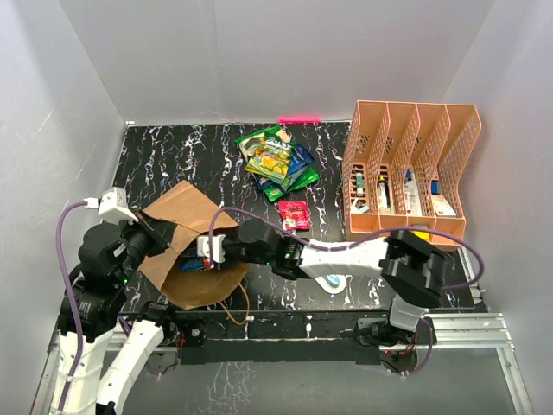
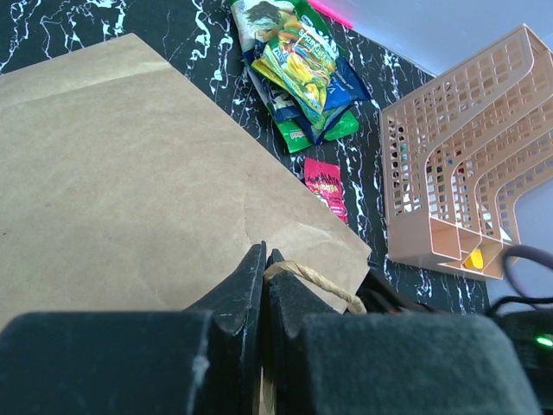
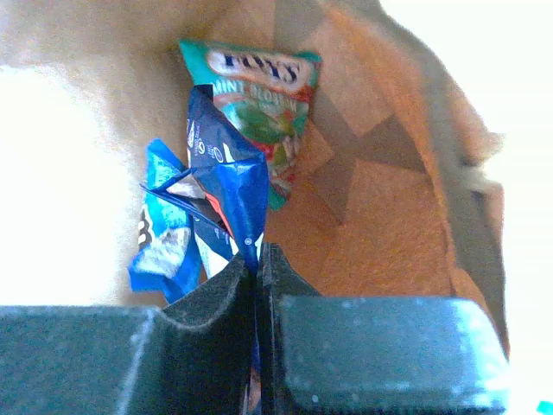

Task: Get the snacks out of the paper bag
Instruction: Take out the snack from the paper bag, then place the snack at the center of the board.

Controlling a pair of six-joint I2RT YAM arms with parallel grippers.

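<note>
Bright, even overhead light fills the top view, shadows soft. Inside the paper bag [image 3: 380, 199] the right wrist view glows orange, both sides blown out white; the blue packet [image 3: 226, 181] is sharp.

Seen from above, your right fingers [image 3: 207, 307] are out of sight inside the paper bag [image 1: 181, 212]. At the right wrist, glare whites out the bag's left wall, and the fingers cover the dark blue packet's [image 3: 226, 181] lower edge. Box labels in the peach organizer [image 1: 367, 138] are too small to read.
</note>
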